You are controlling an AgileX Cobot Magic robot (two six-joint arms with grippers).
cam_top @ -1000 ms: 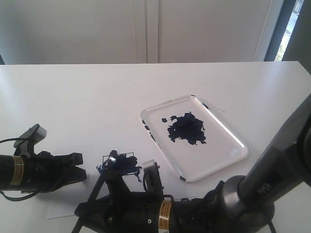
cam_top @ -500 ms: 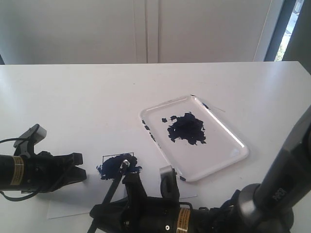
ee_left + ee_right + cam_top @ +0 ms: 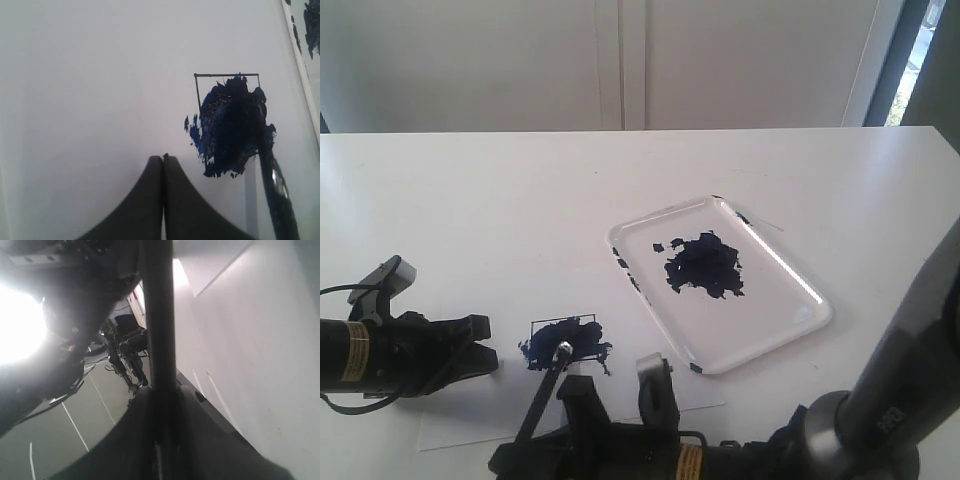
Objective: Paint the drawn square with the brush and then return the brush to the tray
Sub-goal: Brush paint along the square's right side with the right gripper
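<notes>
right wrist view only: the brush [image 3: 159, 315] handle runs straight through the right gripper [image 3: 160, 395]. In the exterior view the grip point is hard to read.
left wrist view: the thin outline of the drawn square [image 3: 227, 120] shows. Blue paint covers most of it and spills past two sides. Exterior view gives a ragged blot [image 3: 565, 338] with the square's thin top edge above it.
right gripper [image 3: 617, 385]: jaws pinched on the brush handle, no gap visible around it.
brush [image 3: 545, 395]: slanted, rising out of the right gripper's side, with the bristle end down on the painted square ahead of it. The bristles merge with the paint in the left wrist view [image 3: 267, 165].
left gripper [image 3: 163, 160]: fingers pressed together at the tips, holding nothing. It sits well up over the paper sheet [image 3: 450, 430]. The square lies ahead of the tips, off to one side.
tray [image 3: 810, 325]: beyond the right gripper, apart from the brush, blue blotch in its middle. Its rim clips the left wrist view [image 3: 296, 50].
</notes>
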